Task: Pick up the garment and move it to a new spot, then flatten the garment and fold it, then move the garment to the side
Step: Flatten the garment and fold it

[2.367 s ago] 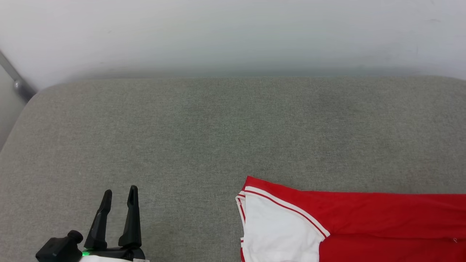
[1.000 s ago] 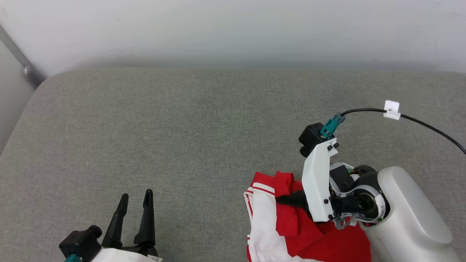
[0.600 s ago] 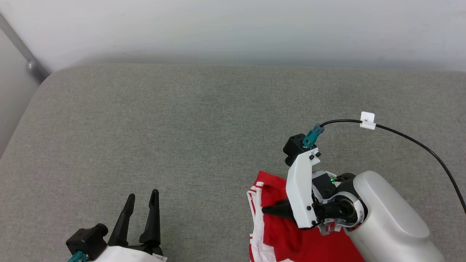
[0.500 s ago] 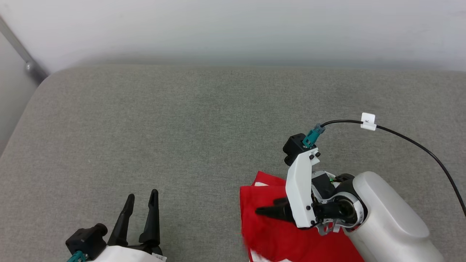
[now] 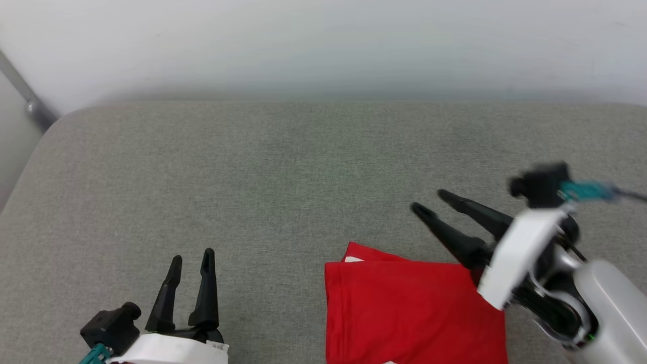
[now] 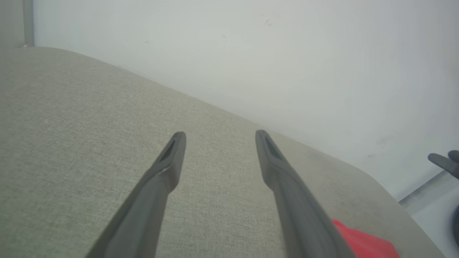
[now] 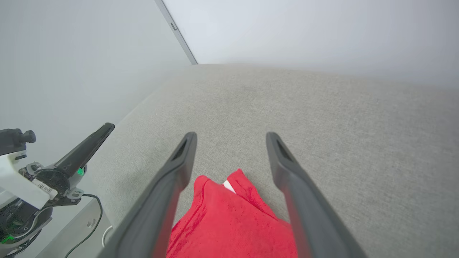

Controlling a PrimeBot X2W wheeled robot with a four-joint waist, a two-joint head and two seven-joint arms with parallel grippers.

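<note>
**RELEASED ABOVE THE FOLD, OPEN ROOM LEFT AND UP-FRAME**

Starting with the grey padded surface (image 5: 252,177): bare across the whole left half and the upper middle of the head view. Ends at a far edge along the pale wall (image 5: 323,45) and rounds off at upper left beside a metal bar (image 5: 30,106).

Down at lower centre-right, the garment (image 5: 409,313): lying flat as a folded red block, cut off by the bottom border. Top edge running left to right, left edge straight down, a sliver of white peeking under a red flap at the upper-left corner. Long axis impossible to call with the lower part out of frame.

Over to the right end effector (image 5: 430,200): released, fingers spread, empty, blurred, tips up-frame of the garment's upper-right corner.

And the left end effector (image 5: 191,255): released too, empty, lower left, well apart from the garment.
</note>
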